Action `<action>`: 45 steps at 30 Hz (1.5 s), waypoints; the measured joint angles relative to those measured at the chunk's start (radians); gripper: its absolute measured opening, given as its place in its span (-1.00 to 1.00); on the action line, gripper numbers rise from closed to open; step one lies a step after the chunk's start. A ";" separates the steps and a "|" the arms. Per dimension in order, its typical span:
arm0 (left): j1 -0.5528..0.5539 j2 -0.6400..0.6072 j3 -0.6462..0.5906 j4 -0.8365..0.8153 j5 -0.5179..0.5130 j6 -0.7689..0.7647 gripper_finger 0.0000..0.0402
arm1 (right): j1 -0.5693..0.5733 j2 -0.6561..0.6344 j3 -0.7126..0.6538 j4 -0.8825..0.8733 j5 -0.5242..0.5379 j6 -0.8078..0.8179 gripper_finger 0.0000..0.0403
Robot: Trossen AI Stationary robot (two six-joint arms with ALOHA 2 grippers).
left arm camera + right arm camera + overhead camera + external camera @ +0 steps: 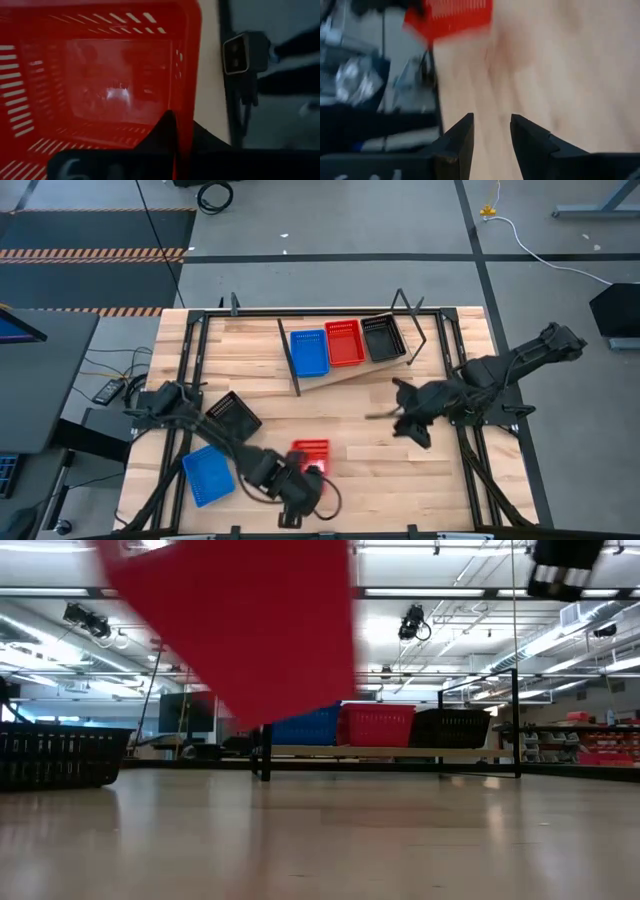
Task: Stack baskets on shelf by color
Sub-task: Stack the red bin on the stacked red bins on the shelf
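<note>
L pincer (pixel 312 476), near the desk's front edge, is clamped shut on the rim of a red basket (pixel 309 452), lifted & tilted off the desk (pixel 360 470) per low view. R pincer (pixel 400 420), over the desk's right-centre, fingers part open w/ nothing between them. Loose: blue basket (pixel 208 475) at front-left, black basket (pixel 233 416) nr left edge. Shelf (pixel 345 375) at back-centre, slanted, holds blue (pixel 309 352), red (pixel 345 342) & black (pixel 383 338) baskets side by side.
</note>
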 joint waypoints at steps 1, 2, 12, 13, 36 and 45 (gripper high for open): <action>0.011 0.000 0.023 -0.006 0.000 0.092 -0.98 | -0.020 0.000 0.015 -0.002 0.031 -0.015 -0.35; 0.021 0.000 0.048 -0.013 0.000 0.179 -0.99 | -0.042 0.000 0.033 -0.010 0.056 -0.030 -0.35; 0.188 -0.002 0.184 -0.176 0.072 0.717 -0.99 | -0.333 0.061 0.183 -0.071 -0.115 -0.003 -0.35; 0.206 -0.001 0.189 -0.189 0.092 0.752 -0.99 | -0.351 0.081 0.199 -0.080 -0.145 -0.002 -0.35; 0.366 -0.020 0.223 -0.264 0.126 1.000 -0.99 | -0.462 0.483 0.403 -0.282 -0.330 -0.135 -0.31; 0.366 -0.033 0.223 -0.268 0.063 0.990 -0.97 | -0.471 0.501 0.403 -0.237 -0.369 -0.217 -0.41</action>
